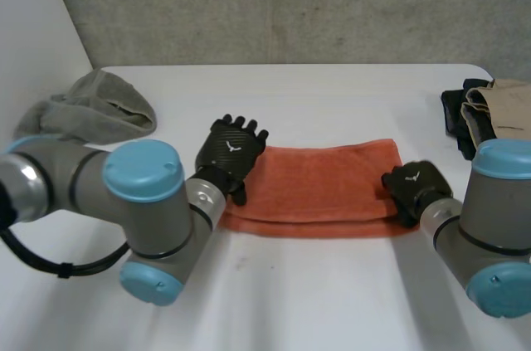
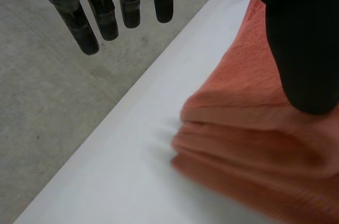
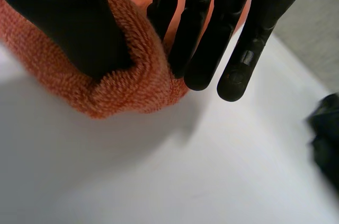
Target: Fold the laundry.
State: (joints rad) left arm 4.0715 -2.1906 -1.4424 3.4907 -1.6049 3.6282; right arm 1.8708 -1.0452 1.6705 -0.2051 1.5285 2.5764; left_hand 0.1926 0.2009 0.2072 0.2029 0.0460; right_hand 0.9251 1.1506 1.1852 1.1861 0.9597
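An orange towel point(image 1: 319, 189) lies folded into a long strip across the middle of the white table point(image 1: 332, 301). My left hand point(image 1: 232, 150) is open above the towel's left end, fingers straight. In the left wrist view its fingers point(image 2: 100, 12) hang past the table edge and its thumb rests over the stacked orange layers point(image 2: 249, 128). My right hand point(image 1: 415, 189) is at the towel's right end. In the right wrist view this hand point(image 3: 201, 28) pinches a bunched fold of the towel point(image 3: 132, 86) between thumb and fingers.
A crumpled grey cloth point(image 1: 99, 106) lies at the back left of the table. A pile of dark and beige garments point(image 1: 489, 119) sits at the back right edge. The table's front half is bare white surface.
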